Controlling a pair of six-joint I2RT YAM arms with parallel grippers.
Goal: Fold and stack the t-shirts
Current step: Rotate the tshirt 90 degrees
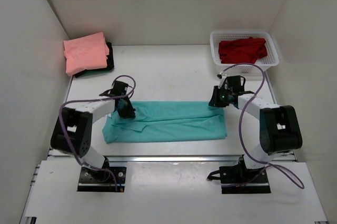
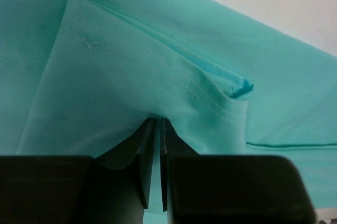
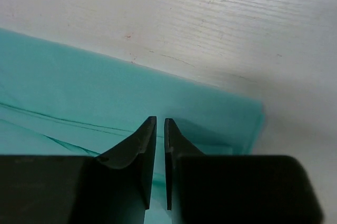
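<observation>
Big white table [image 1: 174, 66] under me, the teal t-shirt [image 1: 174, 124] folded into a long band along the near edge. The white mesh basket [image 1: 272, 50] sits in the far right corner with the red t-shirt [image 1: 242, 49] inside, and the salmon pink t-shirt [image 1: 84, 51] lies on the very dark t-shirt [image 1: 102, 68] in the far left corner, all well apart from my fingers. My left gripper [image 2: 157, 120] pinches the hemmed sleeve at the band's left end, cloth puckered at its tips; my right gripper [image 3: 160, 120] is at the band's far right corner, drawn to a thin slit over the cloth, and whether any is caught I can't tell.
</observation>
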